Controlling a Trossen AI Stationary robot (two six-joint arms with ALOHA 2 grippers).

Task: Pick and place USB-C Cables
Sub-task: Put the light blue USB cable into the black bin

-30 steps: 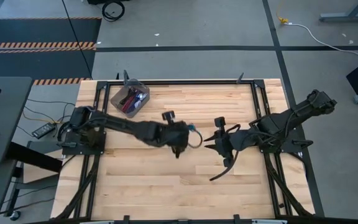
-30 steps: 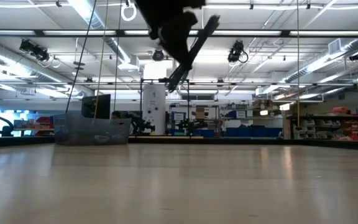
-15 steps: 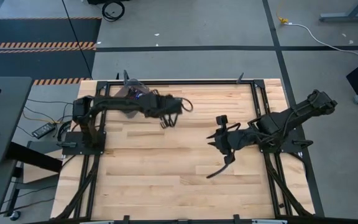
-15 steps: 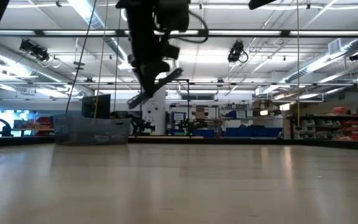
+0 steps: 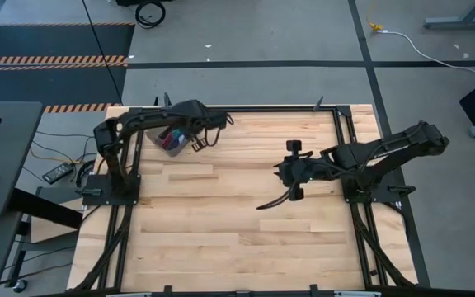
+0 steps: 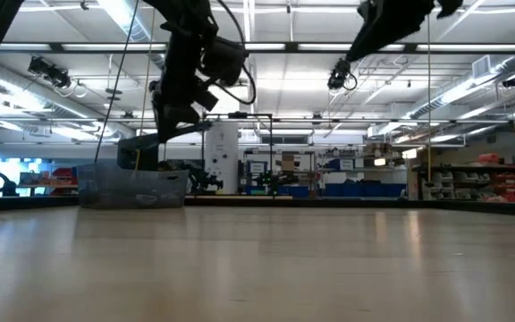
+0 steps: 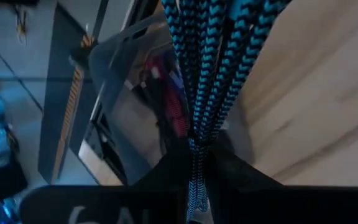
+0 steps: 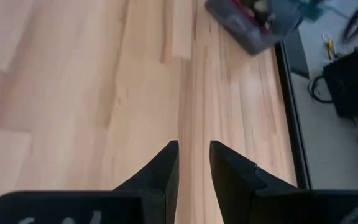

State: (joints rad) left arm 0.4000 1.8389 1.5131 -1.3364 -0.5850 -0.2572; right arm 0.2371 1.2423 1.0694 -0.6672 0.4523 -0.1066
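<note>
Step in hand, as judged: the placing leg of a pick-and-place cycle. The left hand (image 5: 198, 139) hangs above the surface (image 5: 221, 223) at about 10 o'clock in the high view, just beside the clear bin (image 5: 165, 142) near the far left corner. Its wrist view shows it pinching the teal cable (image 7: 207, 74), a braided teal-and-black bundle that hangs from between the fingers, with the bin beyond it. Inside the bin lie magenta (image 7: 174, 99) and dark cables; exact count cannot be told. The low view shows the bin (image 6: 132, 186) standing on the far left of the surface with the arm above it. The right hand (image 5: 291, 183) waits over the surface toward 3 o'clock, fingers close together with a narrow gap, holding nothing. Next move likely calls for carrying the teal bundle fully over the bin opening, then spreading the fingers; the dangling loops could catch the bin wall.
</note>
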